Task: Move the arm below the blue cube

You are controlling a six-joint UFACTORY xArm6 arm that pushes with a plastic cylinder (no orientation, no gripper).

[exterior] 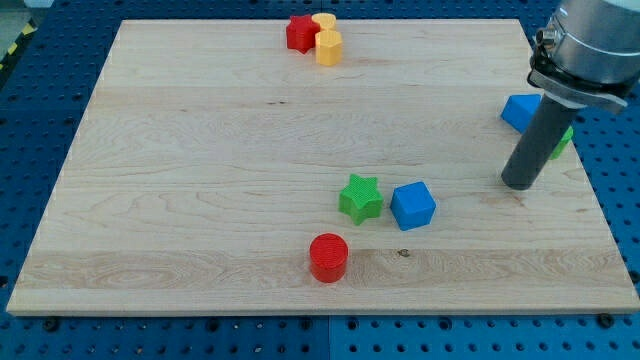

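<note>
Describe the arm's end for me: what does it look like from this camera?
A grey, rounded arm body with a black ring beneath it, ending in a straight dark cylindrical rod. My tip is blunt and flat. No cables or markings are visible.

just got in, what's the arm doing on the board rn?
It's a pushing rig, and the arm is meant to get below the blue cube. My tip is down on the wooden board toward the view's right, well to the right of that cube and slightly higher in the view, touching no block. The cube sits right beside a green star, with a red cylinder below them. Another blue block and a green one sit partly hidden behind the rod. A red star and two yellow blocks are clustered at the top edge.
</note>
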